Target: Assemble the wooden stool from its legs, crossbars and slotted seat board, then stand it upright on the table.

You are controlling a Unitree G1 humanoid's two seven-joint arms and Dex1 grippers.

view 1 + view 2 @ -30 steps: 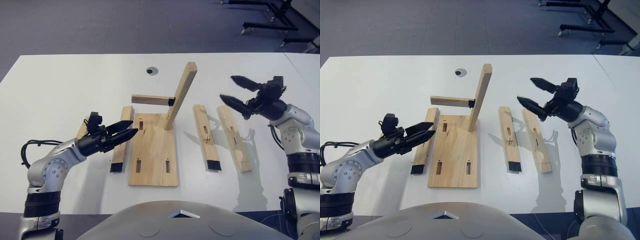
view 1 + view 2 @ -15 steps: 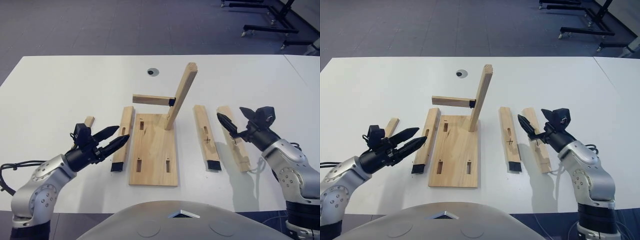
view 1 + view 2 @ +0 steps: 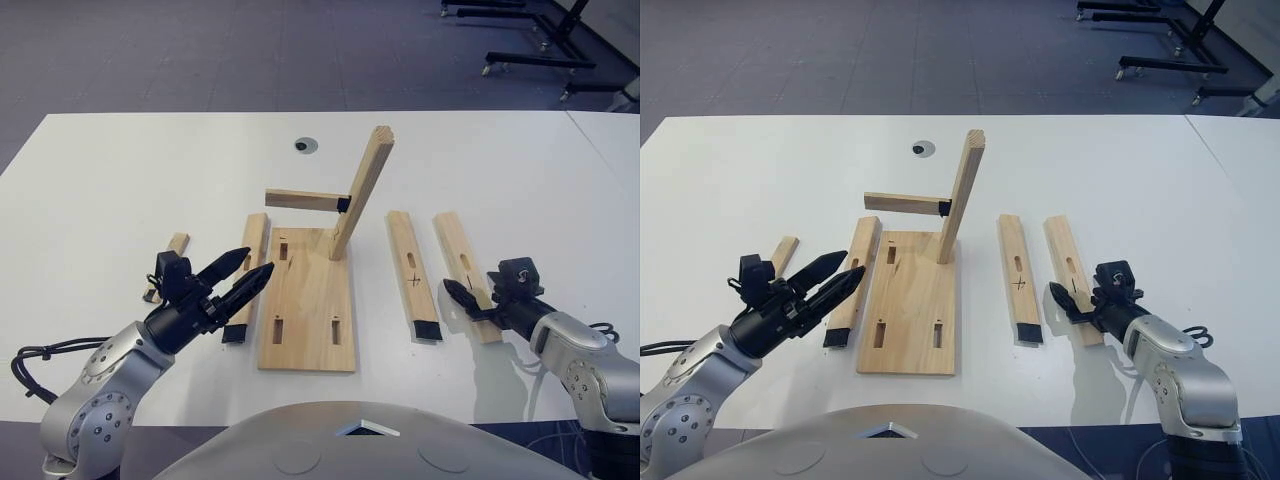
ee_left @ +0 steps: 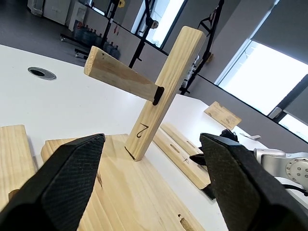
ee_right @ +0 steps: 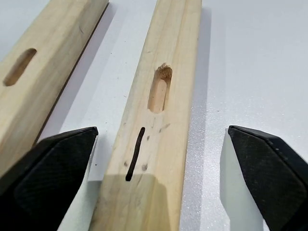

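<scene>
Nearest, the right pincer [image 5: 156,161] stands wide and empty astride the near end of the outermost leg [image 5: 166,62]. That leg lies flat, slot upward, its long axis running straight away from the fingers. The left pincer [image 3: 256,263], also wide and empty, hovers above a second loose leg [image 3: 252,238]. Beyond its tips the seat board [image 3: 305,320] carries one tilted leg [image 3: 362,190] with a crossbar [image 3: 300,199]; I judge roughly a quarter assembled, with three legs unfitted.
</scene>
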